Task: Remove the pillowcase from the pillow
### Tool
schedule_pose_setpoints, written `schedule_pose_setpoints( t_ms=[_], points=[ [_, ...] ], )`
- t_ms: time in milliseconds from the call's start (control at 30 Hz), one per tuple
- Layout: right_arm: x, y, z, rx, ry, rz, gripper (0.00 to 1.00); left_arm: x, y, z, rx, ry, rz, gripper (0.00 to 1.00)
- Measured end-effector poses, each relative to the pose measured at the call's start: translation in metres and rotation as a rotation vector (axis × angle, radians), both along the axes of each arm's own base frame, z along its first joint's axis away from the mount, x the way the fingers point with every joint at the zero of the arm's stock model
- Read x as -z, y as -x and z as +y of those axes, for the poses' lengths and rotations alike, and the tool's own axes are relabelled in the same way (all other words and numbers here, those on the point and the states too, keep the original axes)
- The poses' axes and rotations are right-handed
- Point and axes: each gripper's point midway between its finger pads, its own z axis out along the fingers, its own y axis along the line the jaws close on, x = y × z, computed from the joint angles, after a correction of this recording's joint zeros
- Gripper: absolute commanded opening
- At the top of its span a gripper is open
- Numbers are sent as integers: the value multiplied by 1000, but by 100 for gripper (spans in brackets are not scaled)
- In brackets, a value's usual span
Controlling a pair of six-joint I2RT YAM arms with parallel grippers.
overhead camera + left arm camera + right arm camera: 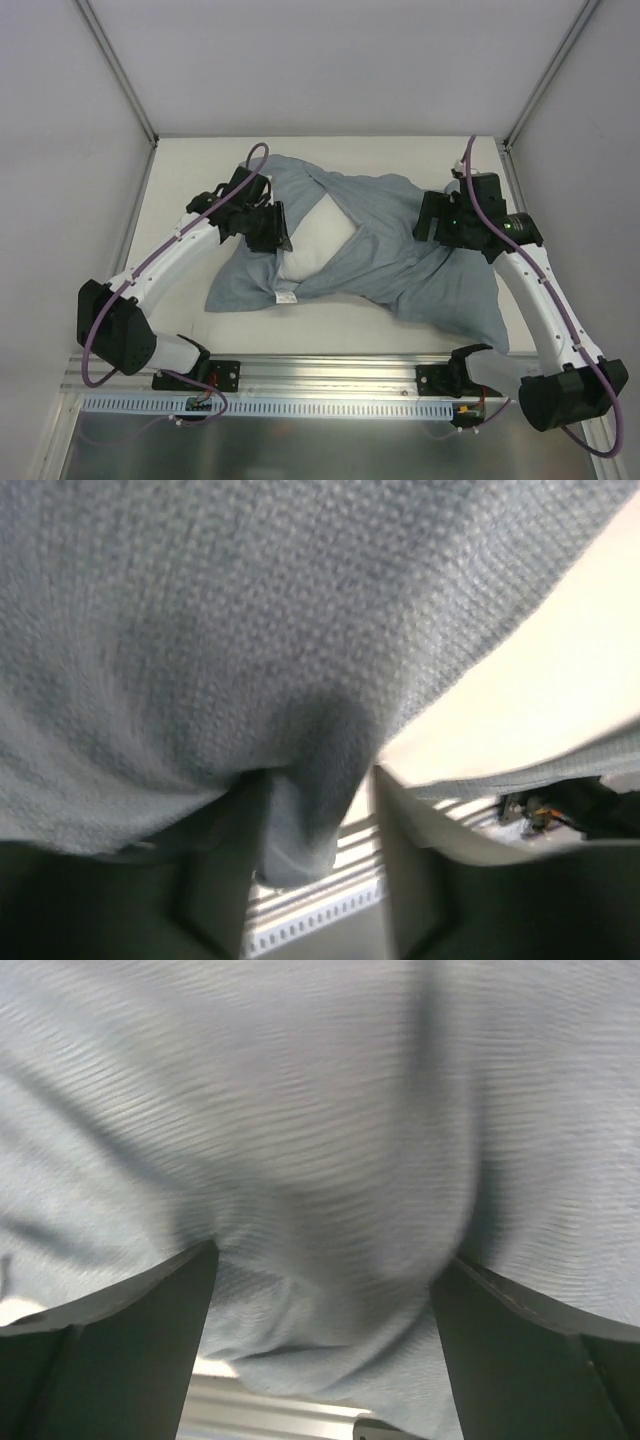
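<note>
1. Looking from above, the grey-blue pillowcase [420,265] sprawls across the counter [330,325]. The white pillow [318,238] shows bare at its middle, between the left hand [272,228] and the right hand [440,222].
2. Only the left wrist view shows the left hand clenched on a pillowcase fold.
3. The right wrist view shows the right hand's fingers [130,1360] spread wide with cloth bulging between them. Whether they grip it I cannot tell.

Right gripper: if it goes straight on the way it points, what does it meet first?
The right gripper would meet the pillowcase first: its grey-blue cloth fills the view ahead and bulges in between the spread jaws, probably touching.
</note>
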Motion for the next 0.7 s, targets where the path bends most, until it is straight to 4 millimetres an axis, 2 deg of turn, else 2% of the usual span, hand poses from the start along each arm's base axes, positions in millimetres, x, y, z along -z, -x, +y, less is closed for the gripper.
schedule_pose_setpoints(
  t_ms=[67,133,267,367,433,500,567,633,667,700],
  points=[
    [-12,5,18,-67,17,-20,92,-5,1,2,-13,8,-9,90],
    [-29,8,36,-127,15,-60,92,-17,3,3,-23,32,-38,99],
    [-66,15,74,-242,8,-157,95,-60,4,4,-22,81,-147,99],
    [-81,14,102,-310,28,-184,96,-93,-11,1,-22,100,-239,99],
    [-87,4,122,-334,50,-190,96,-104,-27,-4,-18,94,-276,99],
    [-81,-8,139,-350,76,-172,91,-101,-45,-8,-14,62,-279,99],
    [-69,-20,154,-362,96,-143,87,-83,-61,-12,-3,15,-251,98],
    [-50,-31,164,-366,121,-103,79,-58,-73,-17,15,-27,-199,94],
    [-38,-35,167,-369,138,-76,73,-47,-76,-19,21,-42,-176,91],
    [-27,-38,170,-373,154,-49,58,-35,-78,-20,30,-62,-148,87]
  ],
)
